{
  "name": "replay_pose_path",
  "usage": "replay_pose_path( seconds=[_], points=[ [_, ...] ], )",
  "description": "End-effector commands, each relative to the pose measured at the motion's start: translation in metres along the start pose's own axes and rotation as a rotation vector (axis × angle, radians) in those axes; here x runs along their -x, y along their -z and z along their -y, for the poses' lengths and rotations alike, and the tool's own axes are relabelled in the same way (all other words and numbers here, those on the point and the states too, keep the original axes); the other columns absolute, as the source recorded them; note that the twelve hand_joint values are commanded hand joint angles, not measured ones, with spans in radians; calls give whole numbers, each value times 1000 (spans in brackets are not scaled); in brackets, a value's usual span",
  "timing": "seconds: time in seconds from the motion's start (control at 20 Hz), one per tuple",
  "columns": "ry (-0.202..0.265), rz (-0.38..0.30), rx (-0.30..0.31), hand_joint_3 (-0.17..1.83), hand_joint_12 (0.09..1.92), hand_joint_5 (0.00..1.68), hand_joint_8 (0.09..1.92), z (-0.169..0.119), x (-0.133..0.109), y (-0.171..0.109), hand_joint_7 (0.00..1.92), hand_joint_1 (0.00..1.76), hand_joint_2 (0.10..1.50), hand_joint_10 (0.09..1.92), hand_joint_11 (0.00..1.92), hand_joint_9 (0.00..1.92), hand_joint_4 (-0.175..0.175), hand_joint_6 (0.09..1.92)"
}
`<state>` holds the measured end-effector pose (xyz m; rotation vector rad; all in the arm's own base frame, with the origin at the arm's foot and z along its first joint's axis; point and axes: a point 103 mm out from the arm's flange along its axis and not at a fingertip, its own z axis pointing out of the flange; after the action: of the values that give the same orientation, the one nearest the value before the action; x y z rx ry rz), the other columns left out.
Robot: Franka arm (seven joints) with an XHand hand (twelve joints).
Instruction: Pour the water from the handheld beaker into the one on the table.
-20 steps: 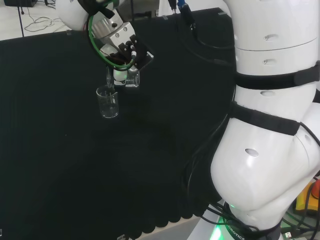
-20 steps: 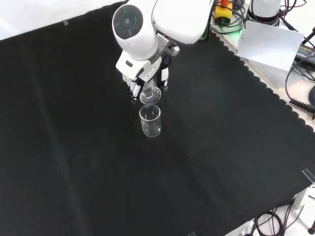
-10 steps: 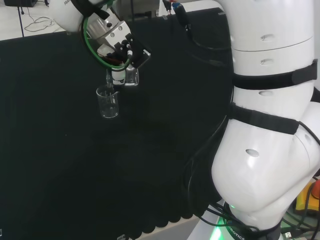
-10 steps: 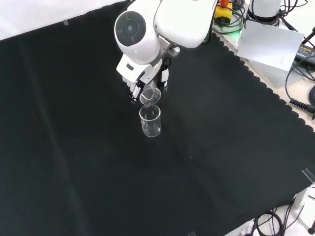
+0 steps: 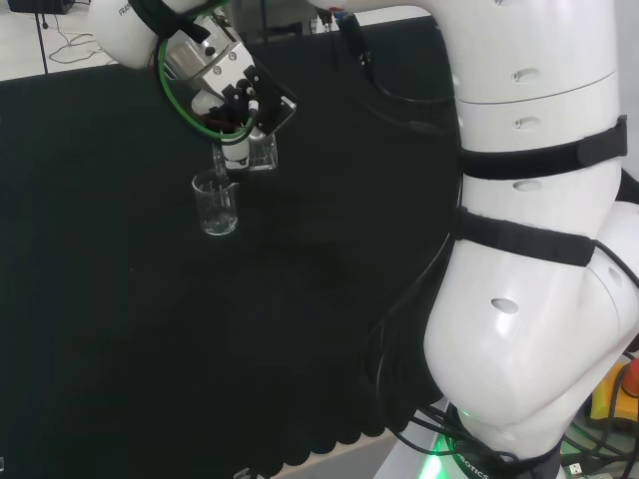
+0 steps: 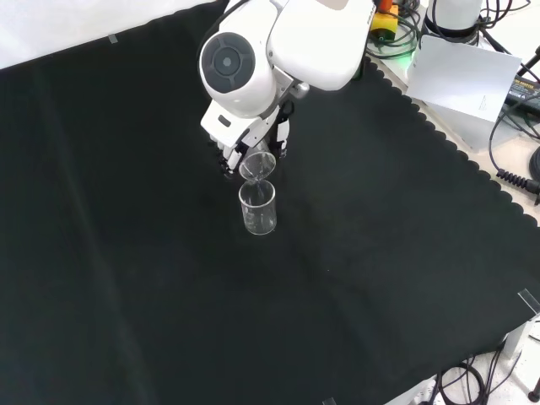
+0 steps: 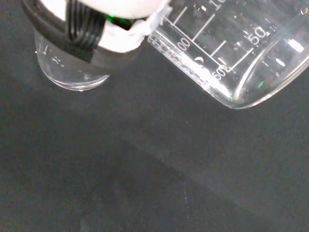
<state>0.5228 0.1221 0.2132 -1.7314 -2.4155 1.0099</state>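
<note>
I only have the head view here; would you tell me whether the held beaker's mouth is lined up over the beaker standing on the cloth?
Observer: In the front view, yes. The held beaker, gripped by the hand, is tipped with its mouth just above the far rim of the upright table beaker.
Operator: Thank you. Is water running across?
Observer: I cannot make out a stream. The wrist view shows the held beaker steeply tipped, with its graduation marks plain and no obvious water level.
Operator: And is there water in the lower one?
Observer: In the wrist view its base sits flat on the black cloth. I cannot tell a water level in it.
</note>
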Motion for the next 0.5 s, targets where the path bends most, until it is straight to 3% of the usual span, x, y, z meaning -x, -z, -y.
replay_pose_path(
  seconds=[0.05, 0.5],
  points=[
    [-4, 12, -7, -175, 692, 1322, 395, 0, -2, 1, 1377, 1309, 1047, 508, 1322, 1475, -175, 433],
    [-5, 26, -22, -175, 689, 1318, 404, 0, -7, 3, 1373, 1309, 1048, 512, 1324, 1474, -175, 442]
  ],
)
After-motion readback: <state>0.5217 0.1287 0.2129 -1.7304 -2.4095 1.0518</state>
